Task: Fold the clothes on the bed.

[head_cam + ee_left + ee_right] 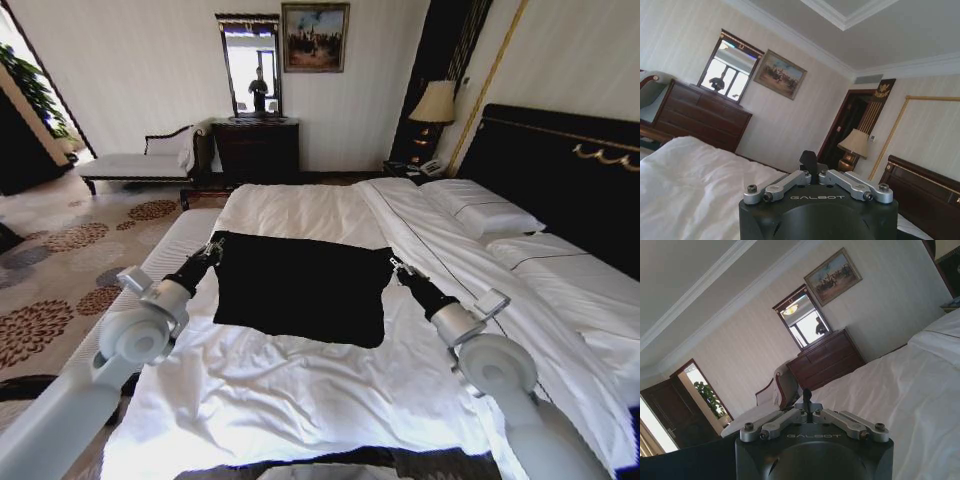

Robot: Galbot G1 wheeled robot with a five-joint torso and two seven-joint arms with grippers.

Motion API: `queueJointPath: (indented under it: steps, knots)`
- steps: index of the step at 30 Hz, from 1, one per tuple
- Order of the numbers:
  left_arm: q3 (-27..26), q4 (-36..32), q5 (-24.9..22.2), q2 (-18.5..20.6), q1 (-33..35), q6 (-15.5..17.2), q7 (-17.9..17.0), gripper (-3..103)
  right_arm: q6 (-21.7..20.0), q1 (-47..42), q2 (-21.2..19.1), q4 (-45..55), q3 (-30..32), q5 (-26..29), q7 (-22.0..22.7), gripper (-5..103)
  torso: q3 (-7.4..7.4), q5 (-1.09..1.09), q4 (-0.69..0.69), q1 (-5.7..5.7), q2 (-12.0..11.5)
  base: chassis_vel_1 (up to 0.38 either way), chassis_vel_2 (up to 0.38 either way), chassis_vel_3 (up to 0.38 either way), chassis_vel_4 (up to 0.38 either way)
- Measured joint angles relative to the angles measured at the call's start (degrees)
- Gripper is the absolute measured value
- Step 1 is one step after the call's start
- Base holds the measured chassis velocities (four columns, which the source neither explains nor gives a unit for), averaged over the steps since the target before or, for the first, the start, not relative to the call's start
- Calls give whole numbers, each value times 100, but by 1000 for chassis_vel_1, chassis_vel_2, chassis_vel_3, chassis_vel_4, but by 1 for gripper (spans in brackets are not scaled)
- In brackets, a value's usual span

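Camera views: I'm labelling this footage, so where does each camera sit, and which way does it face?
Head view: high on the robot, looking down at the white-sheeted bed and black soft-cloth T-shirt; both arms show, left gripper, right gripper.
Left wrist view: low behind the left gripper, facing the dark wooden dresser.
Right wrist view: low behind the right gripper, facing the same dresser.
Shared: dresser, mirror, painting.

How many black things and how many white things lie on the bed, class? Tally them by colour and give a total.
Black: 1, the T-shirt, spread flat on the bed between the left gripper and right gripper.
White: 2, the pillows by the headboard.
Total: 3
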Motion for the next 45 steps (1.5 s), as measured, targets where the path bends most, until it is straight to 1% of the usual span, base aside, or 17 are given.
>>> queueJointPath:
  steps: [3,4,6,10,11,13,15,19,20,24,26,30,35,38,39,44,45]
  knots:
    - [-548,-375,122,-275,866,30,23,1,-25,-485,120,333,97,-96,1,0,-1,0,0,-1,0,0,0,0,0]
    - [-548,-375,122,-275,866,30,23,1,-25,-485,120,333,97,-96,1,0,-1,0,0,-1,0,0,0,0,0]
    - [-872,-650,360,-620,1516,34,83,1,-63,-883,237,660,179,-142,25,0,-1,-1,2,-1,1,0,0,0,0]
    - [-1151,-850,500,-936,2224,137,153,1,-149,-1306,353,784,276,-155,136,0,-1,0,-2,-1,1,0,0,0,0]
    - [-1151,-850,500,-936,2224,137,153,1,-149,-1306,353,784,276,-155,136,0,-1,0,-2,-1,1,0,0,0,0]
    - [-1370,-880,502,-1076,3021,247,210,1,-458,-1684,508,790,300,64,431,0,-1,2,0,-2,1,0,0,0,0]
    - [-1206,-809,558,-1080,2923,258,108,1,-533,-1619,522,789,217,90,487,0,-1,1,0,-2,1,0,0,0,0]
    - [-163,-308,667,-966,1833,313,-328,1,-685,-960,550,466,-140,271,686,0,0,-2,-2,-2,0,0,0,0,0]
    - [-163,-308,667,-966,1833,313,-328,1,-685,-960,550,466,-140,271,686,0,0,-2,-2,-2,0,0,0,0,0]
    - [638,646,573,-831,730,358,-474,1,-708,-265,486,-430,-410,322,655,0,2,0,0,1,-2,0,0,0,0]
    - [780,898,549,-808,474,360,-479,1,-708,-118,458,-636,-474,315,596,0,2,-1,-1,1,-2,0,0,0,0]
    - [1219,1772,545,-784,-309,358,-338,1,-636,521,437,-1564,-870,110,296,0,2,-1,-1,1,-2,0,0,0,0]
    - [1596,2291,600,-890,-832,328,-226,1,-530,1123,441,-2300,-1252,-68,103,0,2,1,2,1,-2,0,0,0,0]
    - [2209,3056,735,-1142,-1535,263,-119,1,-406,1825,483,-3049,-1678,-255,-29,0,2,0,0,1,-2,0,0,0,0]
    - [2209,3056,735,-1142,-1535,263,-119,1,-406,1825,483,-3049,-1678,-255,-29,0,2,0,0,1,-2,0,0,0,0]
    - [2886,4127,850,-1594,-2548,109,50,1,-199,2630,658,-4181,-2156,-566,-190,0,2,1,0,2,-2,0,0,0,0]
    - [2886,4127,850,-1594,-2548,109,50,1,-199,2630,658,-4181,-2156,-566,-190,0,2,1,0,2,-2,0,0,0,0]
